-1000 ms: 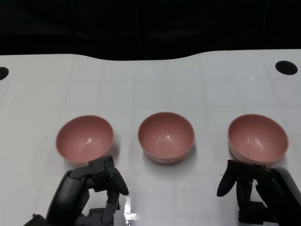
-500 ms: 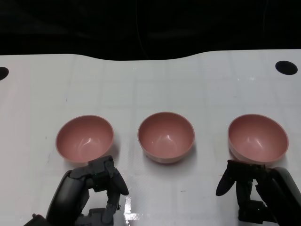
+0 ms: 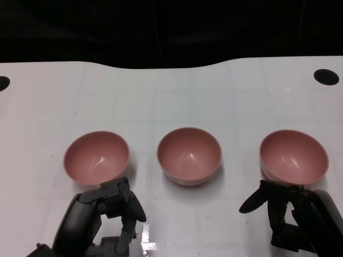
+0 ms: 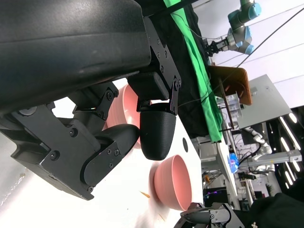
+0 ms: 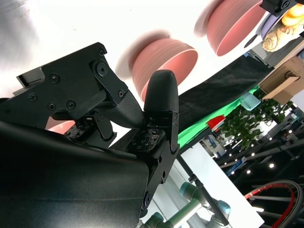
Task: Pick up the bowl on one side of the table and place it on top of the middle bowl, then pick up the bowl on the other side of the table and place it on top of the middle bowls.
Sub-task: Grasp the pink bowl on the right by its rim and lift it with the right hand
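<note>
We find three pink plastic bowls (image 3: 188,155) unstacked mid-frame on the white counter (image 3: 171,96); left hand (image 3: 115,206) and right hand (image 3: 276,206) wait below, fingers closed, holding nothing, positioned for side pickups.

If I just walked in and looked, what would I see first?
Three pink bowls in a row on the white table: the left bowl, the middle bowl and the right bowl, all empty and apart. Just in front of them are two black robot hands, the left hand near the left bowl and the right hand near the right bowl, holding nothing.
</note>
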`<state>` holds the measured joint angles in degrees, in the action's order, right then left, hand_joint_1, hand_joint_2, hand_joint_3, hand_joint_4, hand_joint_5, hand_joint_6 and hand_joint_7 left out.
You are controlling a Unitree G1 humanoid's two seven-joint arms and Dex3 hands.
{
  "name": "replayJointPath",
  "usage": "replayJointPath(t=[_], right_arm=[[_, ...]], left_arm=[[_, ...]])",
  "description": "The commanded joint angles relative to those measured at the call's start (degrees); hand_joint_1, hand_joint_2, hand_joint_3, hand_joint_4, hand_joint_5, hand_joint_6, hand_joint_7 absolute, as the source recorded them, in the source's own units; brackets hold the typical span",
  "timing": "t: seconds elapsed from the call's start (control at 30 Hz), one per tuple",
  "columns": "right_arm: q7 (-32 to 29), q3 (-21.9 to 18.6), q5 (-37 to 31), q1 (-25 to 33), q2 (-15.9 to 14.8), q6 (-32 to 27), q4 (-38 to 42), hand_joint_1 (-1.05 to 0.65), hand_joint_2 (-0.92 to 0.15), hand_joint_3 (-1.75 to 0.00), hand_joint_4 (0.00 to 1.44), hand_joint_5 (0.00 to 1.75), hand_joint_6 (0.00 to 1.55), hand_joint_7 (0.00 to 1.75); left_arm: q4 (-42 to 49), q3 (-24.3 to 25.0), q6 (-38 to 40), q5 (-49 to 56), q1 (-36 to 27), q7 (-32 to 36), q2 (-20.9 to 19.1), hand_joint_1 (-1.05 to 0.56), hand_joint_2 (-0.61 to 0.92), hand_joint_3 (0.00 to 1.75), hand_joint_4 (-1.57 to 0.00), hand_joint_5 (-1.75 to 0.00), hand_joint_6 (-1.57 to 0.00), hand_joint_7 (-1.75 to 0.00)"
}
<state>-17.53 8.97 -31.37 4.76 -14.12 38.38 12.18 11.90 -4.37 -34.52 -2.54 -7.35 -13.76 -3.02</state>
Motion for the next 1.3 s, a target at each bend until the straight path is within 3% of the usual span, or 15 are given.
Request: replayJointPath(t=[0.03,0.2,0.3,0.4,0.77,0.83,0.9,1.0,1.3], right_arm=[[-0.4,-0.5,0.9,-0.3,-0.1,0.5,0.1,-0.12,-0.36,-1.15,0.79,1.58,0.84,1.0],[-1.0,-0.7,1.0,-0.4,0.2,0.7,0.3,-0.15,-0.39,-1.09,0.8,1.44,0.83,0.94],[-1.5,-0.9,1.0,-0.4,0.2,1.2,0.3,-0.17,-0.48,-0.94,0.75,1.38,0.77,0.87],[-1.6,-0.9,1.1,-0.5,0.1,1.7,0.5,-0.2,-0.55,-0.81,0.71,1.26,0.72,0.81],[-1.4,-1.2,0.8,0.2,0.4,-1.2,-1.6,-0.27,-0.61,-0.66,0.68,1.22,0.66,0.74],[-1.5,-1.5,0.5,0.5,0.6,-2.4,-2.6,-0.3,-0.7,-0.44,0.62,1.24,0.6,0.73],[-1.3,-1.8,0.3,0.9,0.6,-3.8,-3.6,-0.39,-0.81,-0.22,0.54,1.06,0.53,0.65],[-0.9,-1.9,0.3,1.0,0.3,-4.8,-4.1,-0.46,-0.88,-0.08,0.48,0.96,0.48,0.57],[-0.5,-1.9,1.0,1.0,-0.1,-4.8,-4.2,-0.53,-0.91,-0.02,0.33,0.8,0.34,0.45]], left_arm=[[-0.5,0.4,-0.1,-0.4,-0.1,-0.4,-0.9,-0.16,0.36,1.39,-0.87,-1.75,-0.81,-1.48],[-0.3,0.5,-0.3,-0.1,-0.1,-0.2,-0.9,-0.17,0.38,1.37,-0.86,-1.75,-0.81,-1.48],[-0.3,0.4,-0.3,-0.3,-0.1,-0.3,-0.9,-0.18,0.43,1.27,-0.86,-1.75,-0.81,-1.49],[-0.4,0.4,-0.1,-0.4,-0.1,-0.4,-0.8,-0.17,0.4,1.34,-0.87,-1.75,-0.81,-1.49],[-0.8,0.4,0.3,-0.4,-0.3,-0.4,-0.9,-0.16,0.38,1.38,-0.86,-1.75,-0.8,-1.48],[-0.6,0.4,-0.1,-0.5,-0.2,-0.5,-0.9,-0.16,0.37,1.38,-0.86,-1.75,-0.8,-1.48],[-0.6,0.4,-0.1,-0.4,-0.2,-0.5,-0.9,-0.17,0.41,1.33,-0.86,-1.75,-0.8,-1.48],[-0.7,0.4,0.0,-0.2,-0.2,-0.3,-0.9,-0.17,0.42,1.31,-0.87,-1.75,-0.81,-1.49],[-1.0,0.4,0.4,-0.3,-0.4,-0.3,-0.9,-0.16,0.4,1.36,-0.87,-1.75,-0.8,-1.49]])
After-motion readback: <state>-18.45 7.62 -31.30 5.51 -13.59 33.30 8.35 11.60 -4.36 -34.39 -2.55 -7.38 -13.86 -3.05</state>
